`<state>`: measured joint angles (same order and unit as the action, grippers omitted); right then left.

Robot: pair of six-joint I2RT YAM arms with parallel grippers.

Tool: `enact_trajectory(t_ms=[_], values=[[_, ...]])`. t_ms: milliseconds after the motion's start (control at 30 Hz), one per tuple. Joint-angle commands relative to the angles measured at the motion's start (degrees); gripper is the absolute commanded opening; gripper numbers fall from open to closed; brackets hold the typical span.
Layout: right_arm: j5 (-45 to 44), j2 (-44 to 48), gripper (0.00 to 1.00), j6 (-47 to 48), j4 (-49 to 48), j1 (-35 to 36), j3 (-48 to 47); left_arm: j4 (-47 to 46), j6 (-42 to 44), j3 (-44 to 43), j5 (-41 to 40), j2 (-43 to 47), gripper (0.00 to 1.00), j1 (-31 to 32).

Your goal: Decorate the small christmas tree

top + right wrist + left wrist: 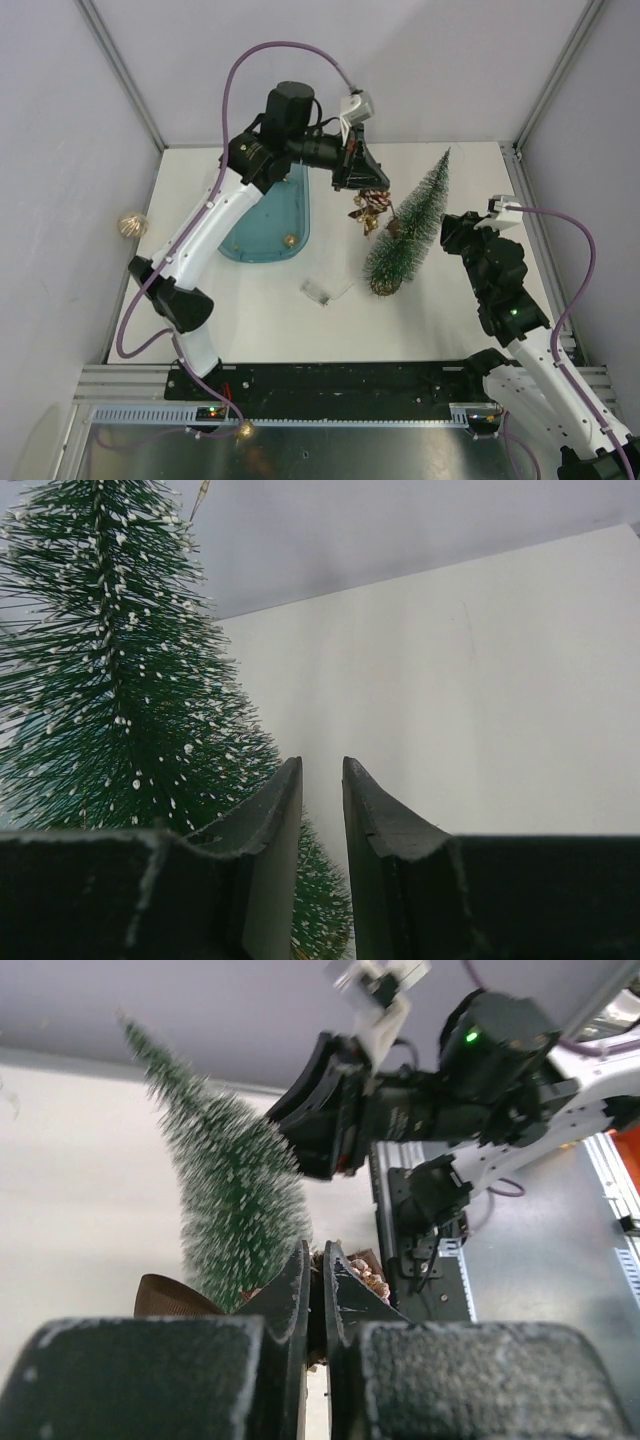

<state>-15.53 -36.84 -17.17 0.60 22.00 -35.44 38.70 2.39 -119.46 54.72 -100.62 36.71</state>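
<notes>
White table (260, 320), grey walls (400, 60), frosted tree (413, 222)

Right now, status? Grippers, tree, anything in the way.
Left gripper shut on a brown-gold ornament, beside the tree. Right gripper slightly open, empty, on the tree's other side. Tree upright on its base. Nothing between ornament and tree.

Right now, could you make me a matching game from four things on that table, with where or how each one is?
1. left claw
2. small christmas tree
3. blue tray
4. right claw

a. has a little gold ball lying in it
b. stands between both claws
c. shut on a brown-gold ornament
d. empty, just right of the tree

Pairs: 1-c, 2-b, 3-a, 4-d
</notes>
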Motion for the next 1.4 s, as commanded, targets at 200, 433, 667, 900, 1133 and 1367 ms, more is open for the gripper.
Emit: enact_trajectory(t_ms=[200, 433, 667, 900, 1133, 1367], values=[[0.46, -0.30, 0.28, -0.94, -0.86, 0.66, -0.68, 0.50, -9.29, -16.49, 11.34, -6.31, 0.09, 4.97], [0.36, -0.92, 0.28, -0.59, -0.91, 1.20, -0.67, 0.46, -12.46, -19.31, 16.25, -8.08, 0.10, 7.93], [0.26, -1.37, 0.28, -0.68, -1.37, 2.00, -0.60, 0.41, -10.47, -17.55, 11.12, -9.66, 0.12, 10.69], [-0.30, -0.70, 0.28, -0.42, -1.81, 3.40, 0.11, 0.27, -5.03, -19.40, -7.92, -13.88, 0.14, 12.71], [-0.75, 0.00, 0.28, -0.11, -2.07, 4.09, 0.99, -0.01, -0.34, -19.63, -16.22, -16.41, 0.20, 14.54], [-1.65, 1.81, 0.30, 1.94, -1.10, 4.02, 1.08, -0.48, 2.94, -14.30, -28.37, -13.72, 0.20, 14.45]])
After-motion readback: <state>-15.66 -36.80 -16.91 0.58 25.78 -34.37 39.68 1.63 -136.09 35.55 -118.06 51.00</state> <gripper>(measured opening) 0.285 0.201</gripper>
